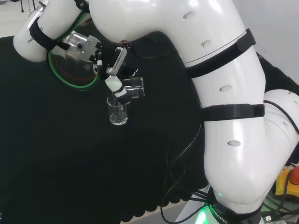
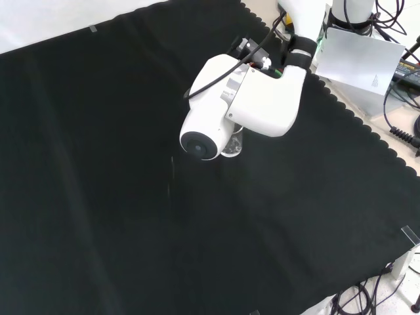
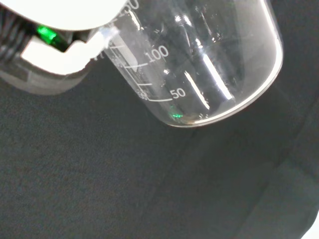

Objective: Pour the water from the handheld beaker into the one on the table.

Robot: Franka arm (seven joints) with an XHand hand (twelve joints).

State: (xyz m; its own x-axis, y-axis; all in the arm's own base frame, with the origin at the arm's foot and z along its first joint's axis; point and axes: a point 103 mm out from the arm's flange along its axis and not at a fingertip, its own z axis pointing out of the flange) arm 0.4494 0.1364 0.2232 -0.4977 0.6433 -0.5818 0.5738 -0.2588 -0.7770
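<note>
robot hand tips a beaker over the beaker on the surface

in the head view, going left to right: a green-rimmed round part of the arm hangs above the black cloth [image 1: 56, 154] at the far left, partly behind the arm's wrist. just right of it the robot hand [image 1: 114, 70] reaches down, its fingers curled round a clear handheld beaker [image 1: 133, 87], which lies tilted almost on its side. directly below the fingers stands the second beaker [image 1: 117, 111], upright on the surface, clear, with the tilted beaker's mouth end just above its rim; whether the two touch cannot be told. the big white arm links [image 1: 224, 93] take up the right of the view.

in the front view a white link with a round grey cap [image 2: 200, 146] stands before the hand, and a bit of clear glass [image 2: 233, 146] shows just right of the cap, on the cloth.

in the wrist view the held beaker [image 3: 199, 64] is close and slanted, its printed scale lines showing, its round base edge toward the dark cloth [image 3: 99, 189]. whether water is in it cannot be told.
</note>
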